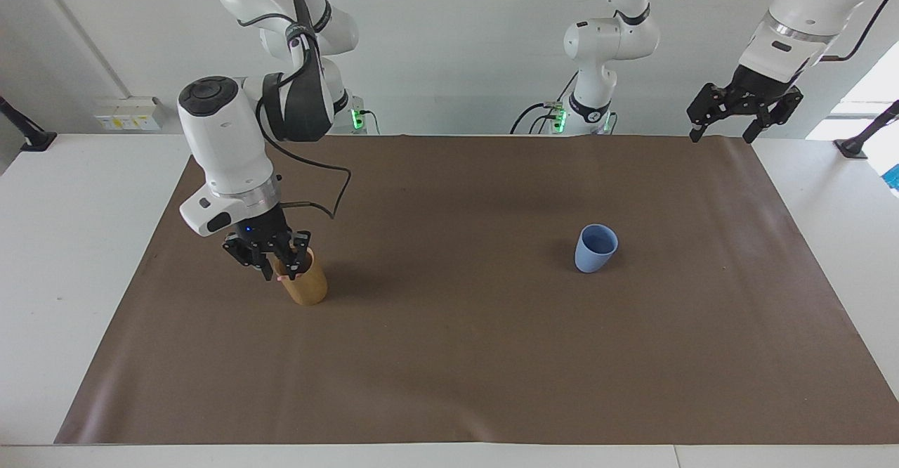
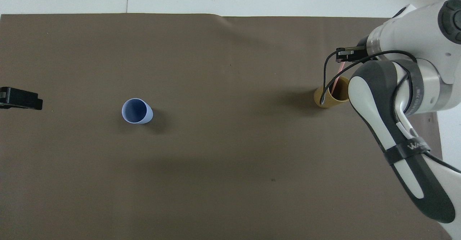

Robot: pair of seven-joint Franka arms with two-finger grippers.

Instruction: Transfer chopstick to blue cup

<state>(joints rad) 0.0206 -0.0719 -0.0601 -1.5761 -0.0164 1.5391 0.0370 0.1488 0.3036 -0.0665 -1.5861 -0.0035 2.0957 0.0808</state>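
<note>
- Currently, the right gripper (image 1: 279,265) sits well above the rim of the tan cup (image 1: 307,287), closing around the chopstick (image 2: 336,81); whether the grip is complete cannot be told.
- Seat the grip fully, then lift straight up so the tan cup stays standing.
- Carry toward the blue cup (image 1: 595,248), which stands well apart, toward the left arm's end.
- The left gripper (image 1: 744,107) waits, jaws apart.
- Only the overhead view shows the chopstick's pink shaft leaning out of the tan cup; the facing view shows gripper height.

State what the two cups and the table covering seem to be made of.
Blue cup: likely matte plastic, with an even colour and no shine.
Tan cup: bamboo or wood by its look, warm tan and dull.
Brown covering: probably paper or thin sheet, creased near one edge.
</note>
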